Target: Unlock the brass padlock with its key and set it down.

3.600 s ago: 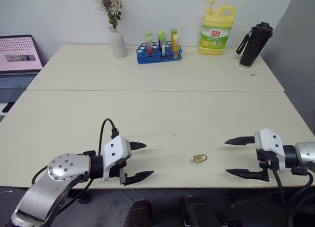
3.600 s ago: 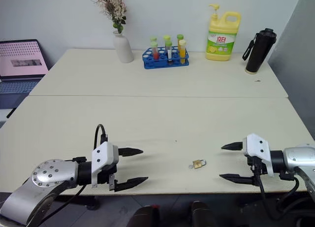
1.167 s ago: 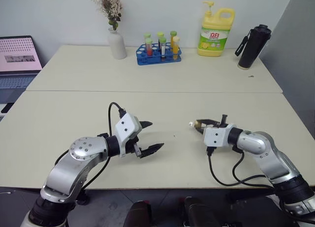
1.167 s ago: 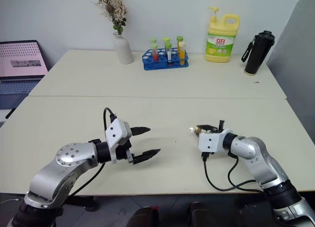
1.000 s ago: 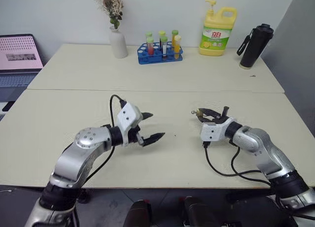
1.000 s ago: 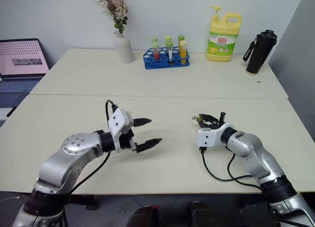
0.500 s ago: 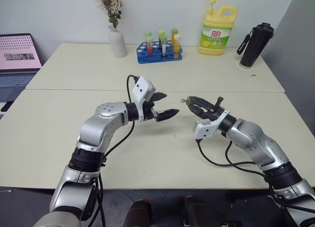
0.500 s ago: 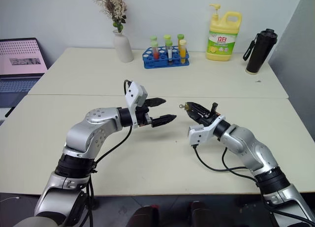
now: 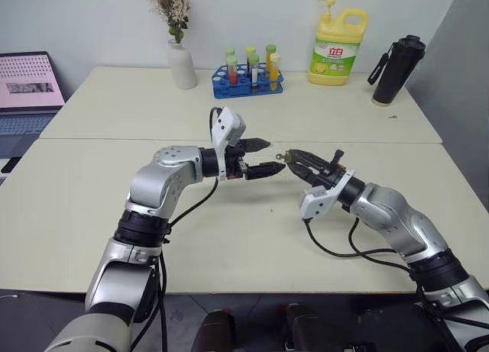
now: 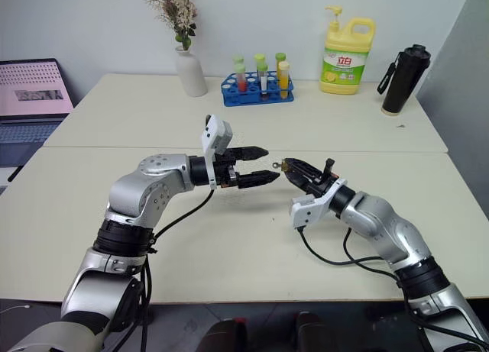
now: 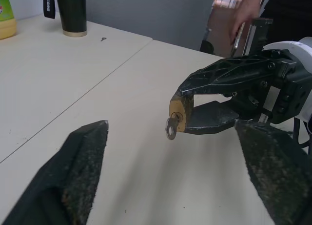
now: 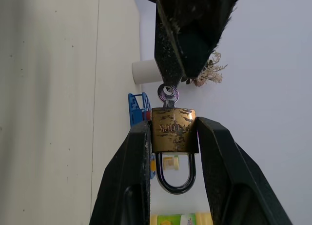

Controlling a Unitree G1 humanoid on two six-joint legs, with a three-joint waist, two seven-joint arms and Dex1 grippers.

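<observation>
Pale tabletop (image 9: 229,237) below, with vase (image 9: 182,66), blue tube rack (image 9: 246,83), yellow detergent bottle (image 9: 336,46) and black flask (image 9: 396,60) along far edge; laptop (image 9: 29,88) at far left.

Task items:
- Brass padlock (image 12: 174,131) clamped between the 2 fingers of right gripper (image 9: 296,155), raised above mid-table, clear of surface. Shackle toward wrist, keyway end outward.
- Key (image 11: 171,128) seated in keyway, ring head projecting from lock body toward the left.

Step in hand, as judged: take key head with left gripper (image 9: 263,157), then turn.
1. Bring left fingertips (image 11: 83,152) to either side of ring head only; avoid contact with lock body.
2. Close on flat faces of head, not on its edge; tiny head likely to slip otherwise.
3. Hold right grip firm on brass sides to resist twist.
4. Align left wrist axis with key shank before rotating; off-axis torque risks bending key or dislodging lock.

Pose:
- Left arm raised, elbow bent, gripper roughly level, pointing right; jaws parted, nothing held, tips just short of key head.
- Right forearm extended from near right, gripper pointing left and away, jaws narrowly set against lock body.
- Grippers tip to tip, near but apart.
</observation>
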